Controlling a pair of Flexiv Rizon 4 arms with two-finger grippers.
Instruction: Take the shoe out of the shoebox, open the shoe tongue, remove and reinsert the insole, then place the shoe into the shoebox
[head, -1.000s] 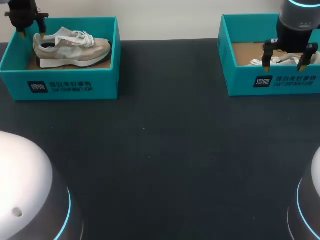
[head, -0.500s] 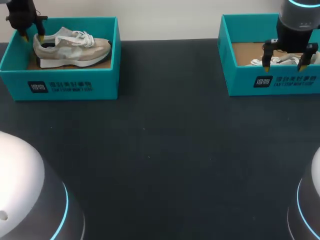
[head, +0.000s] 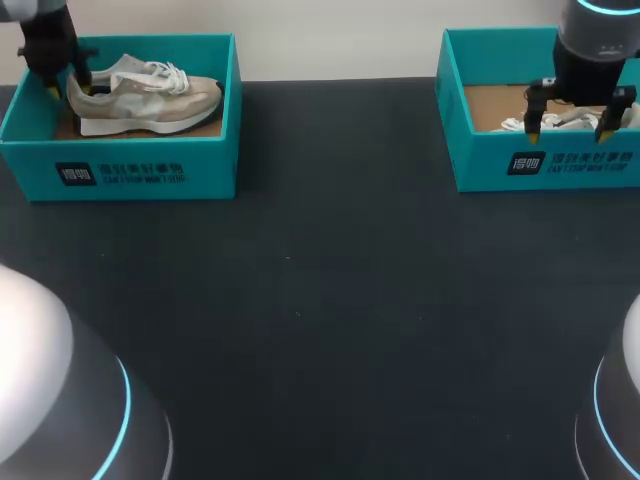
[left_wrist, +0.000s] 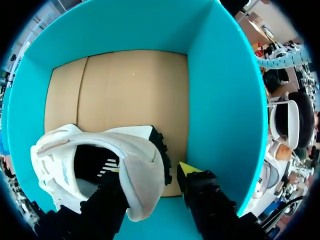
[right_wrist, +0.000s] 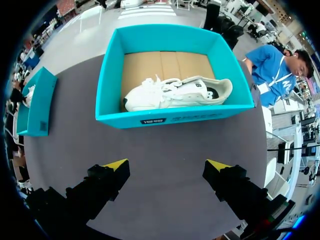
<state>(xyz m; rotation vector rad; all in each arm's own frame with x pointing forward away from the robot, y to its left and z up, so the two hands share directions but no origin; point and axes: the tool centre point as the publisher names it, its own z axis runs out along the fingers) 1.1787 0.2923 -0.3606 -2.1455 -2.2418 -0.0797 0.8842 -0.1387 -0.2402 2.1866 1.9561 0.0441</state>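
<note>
my left claw (head: 68, 90) has dropped lower into the shoebox (head: 140, 170), its open fingers (left_wrist: 189, 169) now on both sides of the heel of the shoe (head: 150, 95) lying inside, so i think the grab comes next; my right claw (head: 568, 122) waits open, well apart.

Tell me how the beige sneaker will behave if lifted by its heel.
The beige-and-white fabric sneaker is probably light. Its padded heel collar, straddled by the left tool, will probably squash. Gripped there alone, the toe may droop.
</note>
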